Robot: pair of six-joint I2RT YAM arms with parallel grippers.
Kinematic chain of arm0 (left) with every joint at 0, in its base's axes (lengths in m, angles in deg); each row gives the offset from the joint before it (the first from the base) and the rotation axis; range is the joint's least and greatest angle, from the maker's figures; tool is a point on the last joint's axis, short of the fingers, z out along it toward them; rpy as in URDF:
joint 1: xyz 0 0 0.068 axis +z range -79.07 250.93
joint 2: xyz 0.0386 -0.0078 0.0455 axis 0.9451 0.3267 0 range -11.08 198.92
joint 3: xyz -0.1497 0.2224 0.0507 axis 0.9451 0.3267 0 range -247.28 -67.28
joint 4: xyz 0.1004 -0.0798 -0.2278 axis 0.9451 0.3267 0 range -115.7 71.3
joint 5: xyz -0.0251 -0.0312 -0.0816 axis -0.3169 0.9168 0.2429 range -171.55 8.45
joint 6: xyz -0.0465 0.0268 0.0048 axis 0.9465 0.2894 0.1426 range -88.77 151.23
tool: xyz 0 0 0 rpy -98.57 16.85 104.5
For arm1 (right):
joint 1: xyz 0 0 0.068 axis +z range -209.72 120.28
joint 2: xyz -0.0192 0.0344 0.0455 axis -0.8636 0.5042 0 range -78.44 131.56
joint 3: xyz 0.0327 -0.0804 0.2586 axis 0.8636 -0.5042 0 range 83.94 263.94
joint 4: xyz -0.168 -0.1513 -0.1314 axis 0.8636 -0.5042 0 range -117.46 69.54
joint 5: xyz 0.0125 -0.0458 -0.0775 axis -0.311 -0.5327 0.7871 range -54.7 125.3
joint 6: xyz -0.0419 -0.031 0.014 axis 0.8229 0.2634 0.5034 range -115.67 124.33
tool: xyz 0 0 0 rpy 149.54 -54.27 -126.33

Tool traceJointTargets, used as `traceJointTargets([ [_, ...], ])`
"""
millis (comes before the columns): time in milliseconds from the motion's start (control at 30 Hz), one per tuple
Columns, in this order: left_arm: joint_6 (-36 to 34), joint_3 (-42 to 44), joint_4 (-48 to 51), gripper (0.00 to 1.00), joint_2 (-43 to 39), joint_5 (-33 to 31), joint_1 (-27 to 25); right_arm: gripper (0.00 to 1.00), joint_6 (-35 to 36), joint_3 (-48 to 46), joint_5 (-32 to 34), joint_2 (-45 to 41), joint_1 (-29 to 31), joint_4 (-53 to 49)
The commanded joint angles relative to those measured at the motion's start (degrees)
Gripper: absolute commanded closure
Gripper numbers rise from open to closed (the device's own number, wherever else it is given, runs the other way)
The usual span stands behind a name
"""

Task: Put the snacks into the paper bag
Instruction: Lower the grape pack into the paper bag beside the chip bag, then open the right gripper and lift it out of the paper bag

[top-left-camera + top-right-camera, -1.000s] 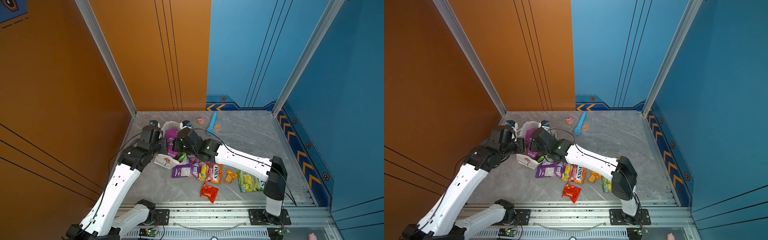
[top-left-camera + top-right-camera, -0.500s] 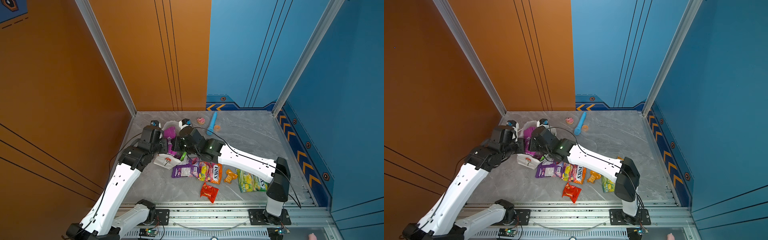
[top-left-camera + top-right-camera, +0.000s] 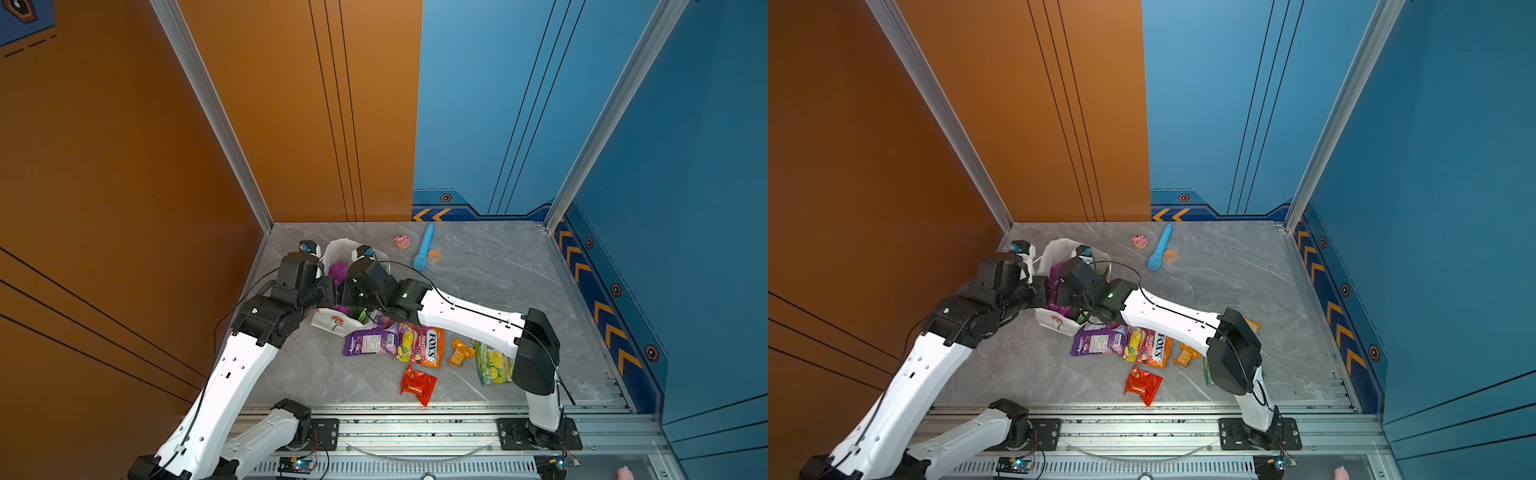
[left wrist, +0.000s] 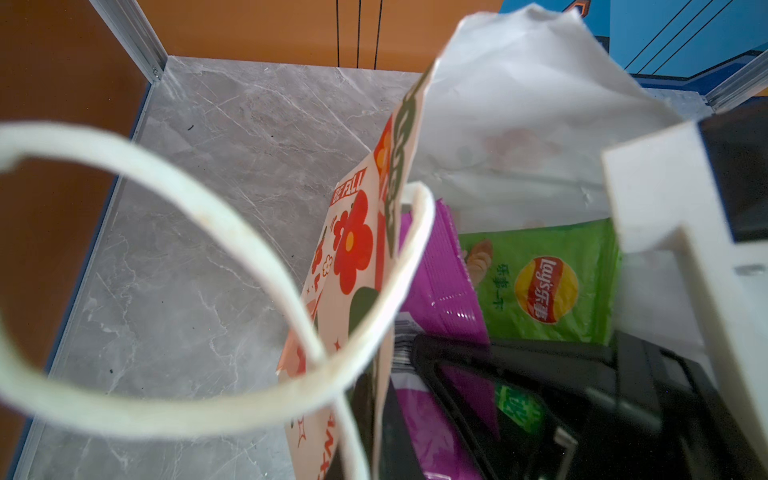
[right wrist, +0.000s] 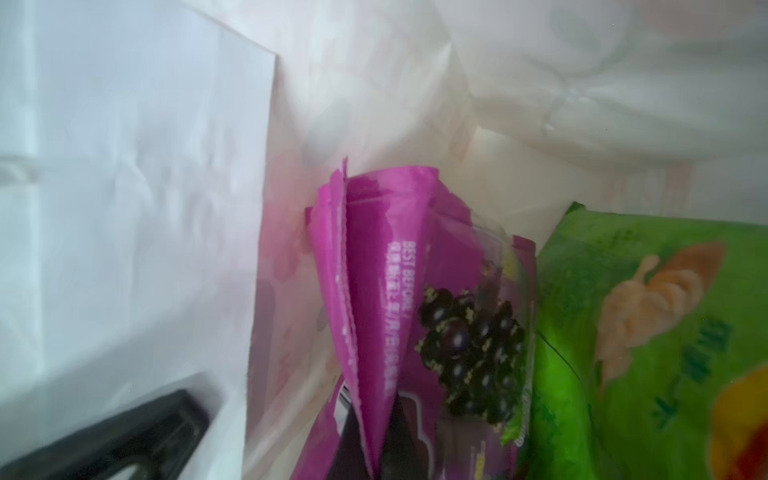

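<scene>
Right now, your right gripper [image 3: 348,296] is down inside the paper bag [image 3: 337,325]. Its jaws are pinched tight on a purple pack [image 5: 386,291], which stands beside the green chip bag [image 4: 540,286] already in there. Your left gripper [image 3: 328,289] is closed on the bag's left wall, by the cord handle [image 4: 232,232]. In both top views the bag sits left of centre, low in the frame. To its lower right, more snacks lie loose on the table [image 3: 498,270]: a flat purple packet [image 3: 368,343], an orange FOX'S bag [image 3: 419,345], a small orange packet [image 3: 459,351], a red packet [image 3: 417,384] and a green bag [image 3: 492,361].
</scene>
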Motion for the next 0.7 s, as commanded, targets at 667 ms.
traceJointTargets([
  [667, -0.2, 0.9, -2.6, 1.00, 0.0, 0.5, -0.5, 0.75, 2.8, -2.1, 0.3, -5.5, -0.9, 3.1],
])
